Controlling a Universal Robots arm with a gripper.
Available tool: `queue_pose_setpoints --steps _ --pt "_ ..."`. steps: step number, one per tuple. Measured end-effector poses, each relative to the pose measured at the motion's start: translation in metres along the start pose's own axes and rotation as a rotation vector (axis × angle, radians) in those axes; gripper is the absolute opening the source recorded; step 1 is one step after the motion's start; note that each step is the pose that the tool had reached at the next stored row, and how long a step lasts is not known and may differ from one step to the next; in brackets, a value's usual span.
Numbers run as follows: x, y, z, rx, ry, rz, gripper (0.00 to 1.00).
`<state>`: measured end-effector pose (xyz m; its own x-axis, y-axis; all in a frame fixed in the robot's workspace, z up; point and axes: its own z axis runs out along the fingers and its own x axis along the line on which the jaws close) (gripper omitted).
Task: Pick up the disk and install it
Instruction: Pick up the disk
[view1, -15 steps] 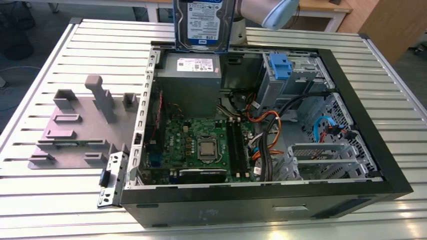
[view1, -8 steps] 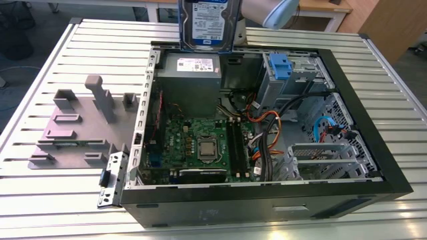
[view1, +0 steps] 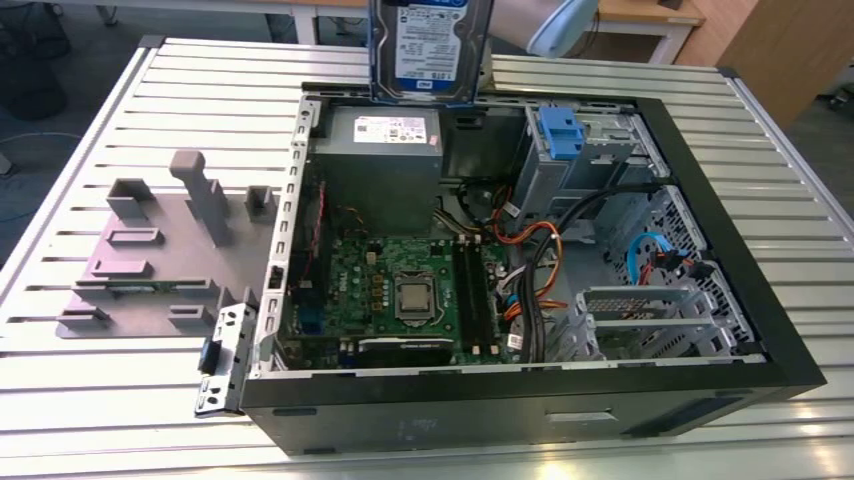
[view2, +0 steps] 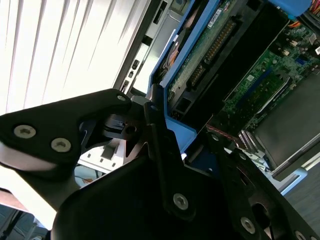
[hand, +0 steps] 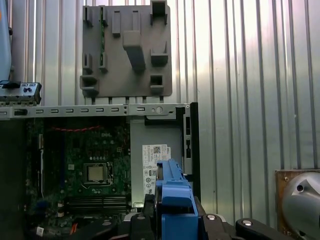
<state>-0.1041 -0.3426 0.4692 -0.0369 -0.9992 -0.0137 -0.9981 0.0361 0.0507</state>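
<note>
Gripper (view2: 167, 132) points down over the case (view1: 534, 405), fingers clamped on the disk (view1: 430, 45) by its blue rails. Disk hangs upright in the air — long axis vertical, label toward the exterior camera, lower edge above the power supply (view1: 380, 150).

The disk (view1: 430, 45) is cut off by the exterior view's top edge.

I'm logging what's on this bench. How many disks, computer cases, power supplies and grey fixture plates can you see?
disk: 1
open computer case: 1
power supply: 1
grey fixture plate: 1
Total: 4
</note>
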Motion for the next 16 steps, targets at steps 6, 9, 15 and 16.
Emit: queue_pose_setpoints --steps 6,9,15,16 --pt "-0.0003 -0.0082 -0.0004 -0.0002 0.0000 0.000 0.37" --pt "-0.0005 -0.0124 -0.0006 -0.0003 0.0000 0.000 0.37" --pt "-0.0008 -0.0207 -0.0011 -0.0005 0.0000 0.000 0.37" --pt "-0.0008 -0.0221 -0.0011 -0.0006 0.0000 0.000 0.37"
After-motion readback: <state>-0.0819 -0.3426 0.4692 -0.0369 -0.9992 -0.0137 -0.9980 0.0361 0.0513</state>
